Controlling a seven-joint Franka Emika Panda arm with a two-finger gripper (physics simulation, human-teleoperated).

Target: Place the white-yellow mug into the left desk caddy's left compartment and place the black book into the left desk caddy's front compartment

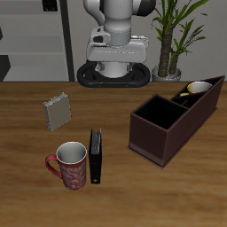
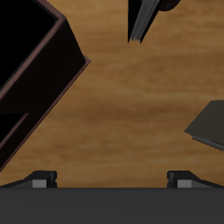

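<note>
The white-yellow mug [image 1: 198,88] sits inside the small end section of the left desk caddy [image 1: 168,124], the end farthest from the table's front edge. The black book [image 1: 95,157] stands on its edge on the table beside a red mug, apart from the caddy. My gripper [image 1: 115,51] hangs high near the robot's base, well back from both. In the wrist view the gripper [image 2: 112,179] is open and empty, its fingertips [image 2: 39,178] wide apart. The same view shows a caddy corner [image 2: 31,74] and the book [image 2: 143,19] far below.
A red patterned mug [image 1: 69,165] stands against the book near the table's front edge. A small grey booklet [image 1: 58,111] lies farther back, also seen in the wrist view [image 2: 210,128]. A potted plant [image 1: 170,44] stands behind the caddy.
</note>
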